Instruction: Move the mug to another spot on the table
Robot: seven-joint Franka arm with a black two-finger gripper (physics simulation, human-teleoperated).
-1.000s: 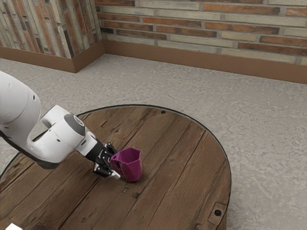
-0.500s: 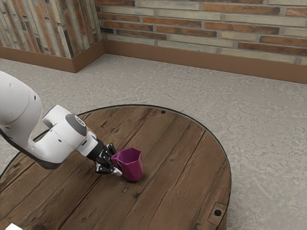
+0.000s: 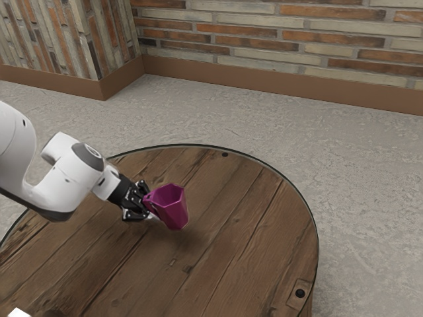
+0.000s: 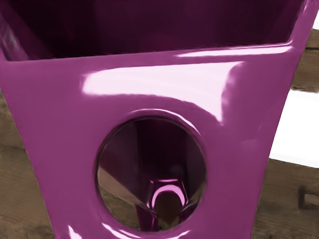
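A round table of dark wooden planks [image 3: 251, 218] fills the lower part of the exterior view. It stands on a grey concrete floor [image 3: 344, 145] in front of a brick wall [image 3: 277, 33]. Your white robot arm [image 3: 59, 181] reaches in low from the exterior view's left. At its tip, the black two-finger gripper [image 3: 143, 203] is clenched on the handle side of a glossy magenta mug with faceted walls [image 3: 168, 206].

The mug is over the table's half toward the exterior view's left. It is tipped off upright and seems to hang just clear of the wood, with a shadow beneath it. In the wrist view its shiny wall [image 4: 149, 79] sits right under the hand, pierced by a round finger hole [image 4: 149, 174].

The mug looks rigid, light and slick. Because you hold it off-centre by the handle, it may swing or slip, so carry it slowly and set it down flat.
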